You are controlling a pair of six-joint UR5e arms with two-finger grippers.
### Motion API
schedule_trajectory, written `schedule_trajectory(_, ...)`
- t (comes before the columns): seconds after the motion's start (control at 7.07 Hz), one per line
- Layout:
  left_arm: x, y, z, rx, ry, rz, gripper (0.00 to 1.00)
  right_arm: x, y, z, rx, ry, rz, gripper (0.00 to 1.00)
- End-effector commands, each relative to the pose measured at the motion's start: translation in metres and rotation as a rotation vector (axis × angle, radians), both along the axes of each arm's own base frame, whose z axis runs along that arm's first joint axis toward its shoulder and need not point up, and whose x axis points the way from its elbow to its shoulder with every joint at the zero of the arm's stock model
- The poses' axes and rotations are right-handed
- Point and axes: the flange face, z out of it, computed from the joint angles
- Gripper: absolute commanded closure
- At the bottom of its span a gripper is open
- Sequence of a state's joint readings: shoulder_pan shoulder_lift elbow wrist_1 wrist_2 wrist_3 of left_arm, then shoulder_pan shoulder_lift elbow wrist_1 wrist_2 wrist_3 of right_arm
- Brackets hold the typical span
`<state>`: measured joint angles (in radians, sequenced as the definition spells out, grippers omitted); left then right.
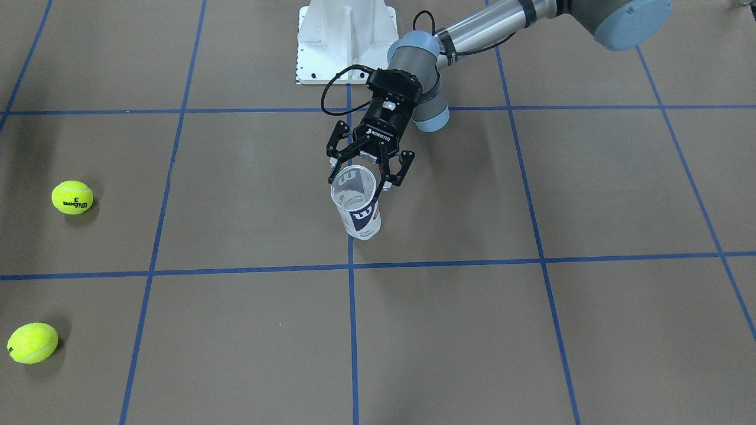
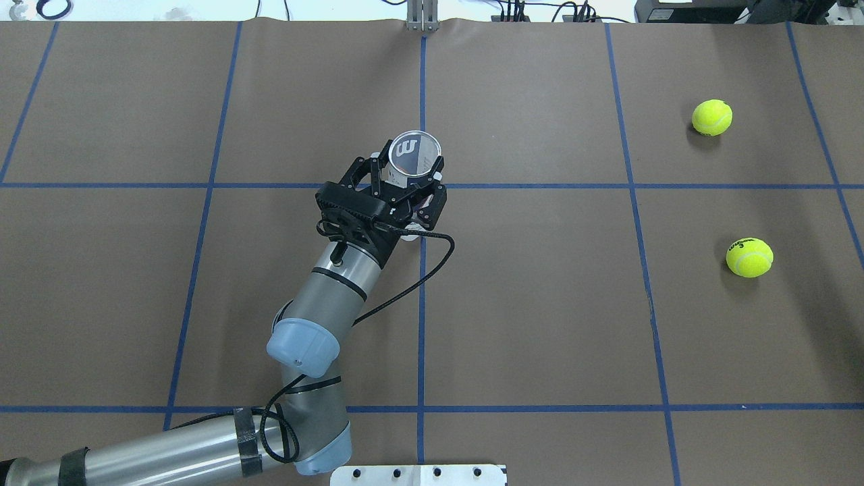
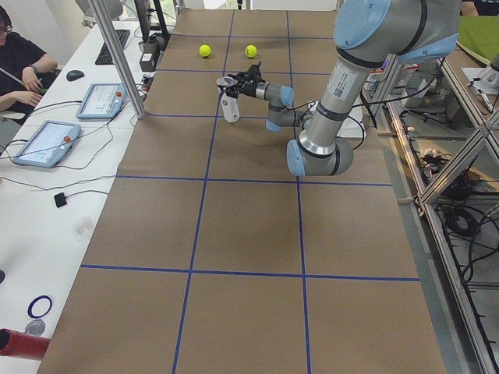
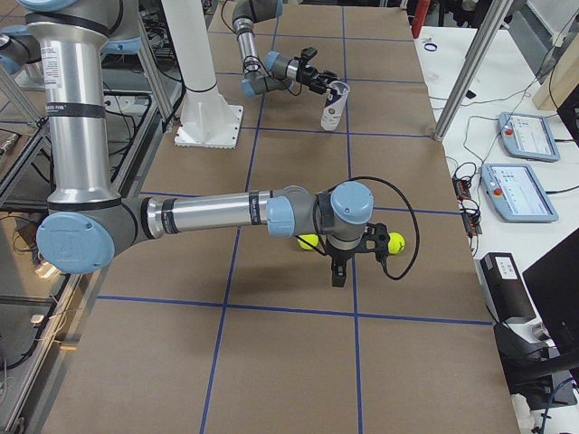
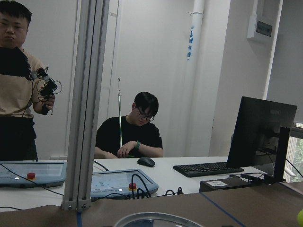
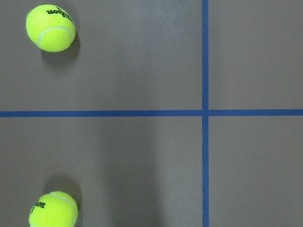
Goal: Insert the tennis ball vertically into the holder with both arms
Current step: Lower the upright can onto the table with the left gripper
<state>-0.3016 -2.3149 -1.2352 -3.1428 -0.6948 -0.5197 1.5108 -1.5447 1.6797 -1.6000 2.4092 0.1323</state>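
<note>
The left end effector [image 1: 360, 180] is clamped on the holder [image 1: 359, 212] just under its mouth, the tube near-upright mid-desk [image 1: 472, 324], while the right end effector [image 4: 337, 271] (open) hangs near the lettered tennis ball [image 1: 72, 197] and the other tennis ball [image 1: 32, 342].

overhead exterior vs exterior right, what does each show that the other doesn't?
Overhead only: a look down into the holder's open mouth, with the left gripper closed around it. Exterior right only: the right arm, with the right gripper pointing down at the table, open. Both: the holder, the left arm at it, two tennis balls on the table.
</note>
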Motion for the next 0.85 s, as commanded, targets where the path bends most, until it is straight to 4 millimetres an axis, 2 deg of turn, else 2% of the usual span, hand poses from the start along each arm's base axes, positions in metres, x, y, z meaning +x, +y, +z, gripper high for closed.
schedule_trajectory(0.0, 0.0002, -0.0005, 0.0004, 0.000, -0.010, -0.003, 0.19, -0.0006, 0.0000, 0.0016, -0.004, 0.001, -0.001, 0.00)
schedule_trajectory(0.14, 0.0002, -0.0006, 0.0004, 0.000, -0.010, -0.003, 0.05, -0.0014, -0.0007, 0.0008, -0.002, 0.001, -0.002, 0.00)
schedule_trajectory(0.28, -0.0001, -0.0005, 0.0003, 0.001, -0.007, -0.003, 0.01, -0.0022, -0.0001, 0.0016, -0.004, 0.001, -0.004, 0.00)
schedule_trajectory(0.71, -0.0035, 0.0006, -0.0043, 0.003, 0.011, -0.002, 0.01, -0.0030, -0.0008, 0.0008, -0.002, 0.001, -0.005, 0.00)
